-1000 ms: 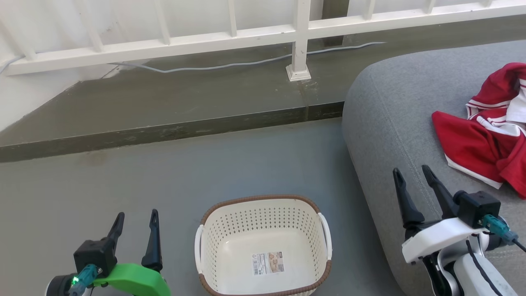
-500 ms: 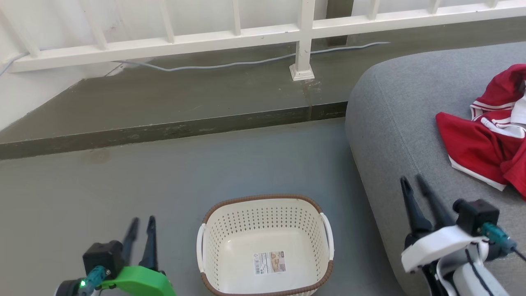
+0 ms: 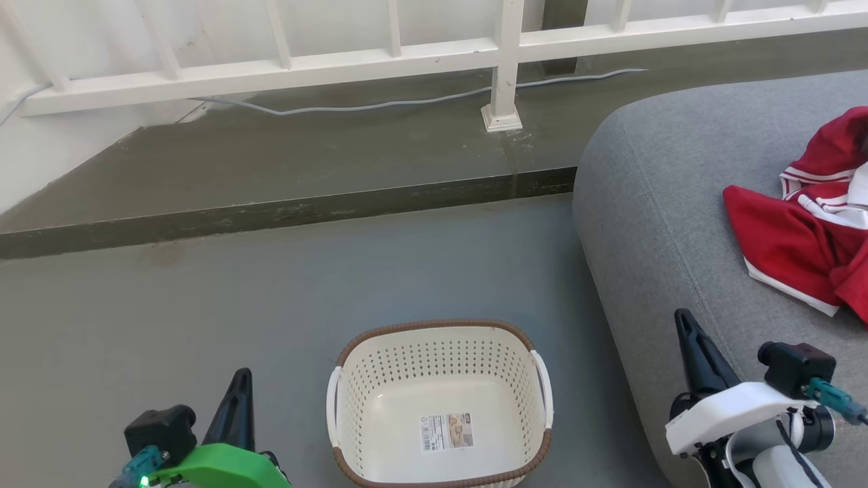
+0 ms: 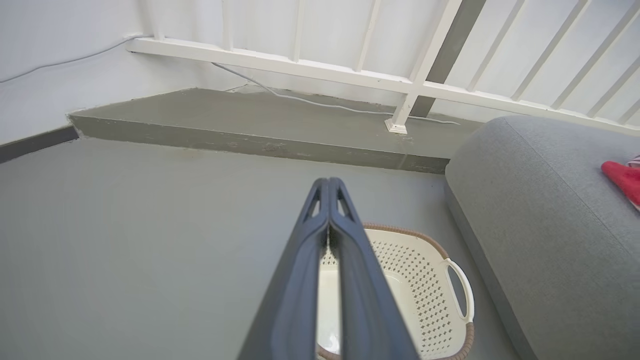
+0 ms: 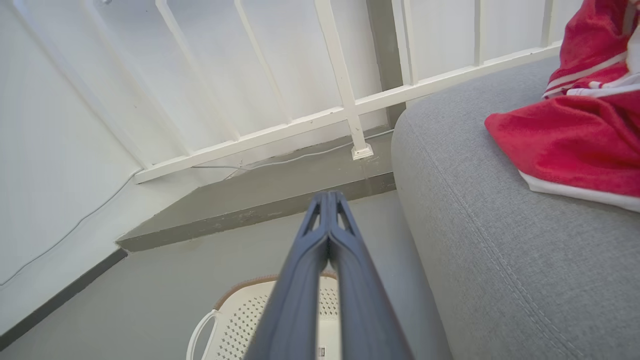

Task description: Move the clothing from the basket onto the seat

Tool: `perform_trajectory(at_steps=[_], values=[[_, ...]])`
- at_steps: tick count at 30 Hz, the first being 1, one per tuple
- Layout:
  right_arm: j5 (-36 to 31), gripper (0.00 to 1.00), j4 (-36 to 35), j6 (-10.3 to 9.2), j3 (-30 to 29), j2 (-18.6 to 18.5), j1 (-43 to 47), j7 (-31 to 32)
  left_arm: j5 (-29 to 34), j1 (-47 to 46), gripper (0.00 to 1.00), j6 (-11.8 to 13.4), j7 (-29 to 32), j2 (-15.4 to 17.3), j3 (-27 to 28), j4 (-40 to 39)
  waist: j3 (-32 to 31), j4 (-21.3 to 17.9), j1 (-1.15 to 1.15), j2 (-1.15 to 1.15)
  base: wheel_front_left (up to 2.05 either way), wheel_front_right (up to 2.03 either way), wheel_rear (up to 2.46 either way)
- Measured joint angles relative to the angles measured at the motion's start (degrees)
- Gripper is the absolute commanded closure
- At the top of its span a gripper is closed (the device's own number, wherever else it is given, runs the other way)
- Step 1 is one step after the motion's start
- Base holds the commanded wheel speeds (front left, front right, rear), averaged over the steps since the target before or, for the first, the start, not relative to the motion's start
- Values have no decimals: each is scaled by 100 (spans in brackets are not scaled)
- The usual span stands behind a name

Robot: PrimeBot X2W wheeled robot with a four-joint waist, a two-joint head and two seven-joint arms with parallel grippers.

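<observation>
The grey seat [image 3: 651, 224] is occupying the right side of the head view, with the red clothing [image 3: 793, 251] lying on it at the right edge; the basket [image 3: 434, 359] is sitting bottom centre. We are holding our left gripper [image 3: 241, 377] lower left and right gripper [image 3: 682, 317] lower right, both clenched on nothing.

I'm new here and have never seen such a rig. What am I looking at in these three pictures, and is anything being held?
This is a two-armed robot. The wide picture comes from a camera on its head, looking down: its left gripper sits lower left, its right gripper lower right. The other two come from a camera on each wrist, looking along that gripper's two dark fingers. Both grippers are shut and hold nothing. On the floor stands a cream basket, empty except for a label sticker. Beside it is a grey seat with the red clothing lying on it.
</observation>
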Motion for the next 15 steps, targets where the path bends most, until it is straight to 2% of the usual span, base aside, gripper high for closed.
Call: perform_trajectory(at_steps=[15], values=[[1272,100,14,119,-344,121,-56,291,-1346,-4,100,-119,62,-77,260,60,16,47,0,0,0,0,0]])
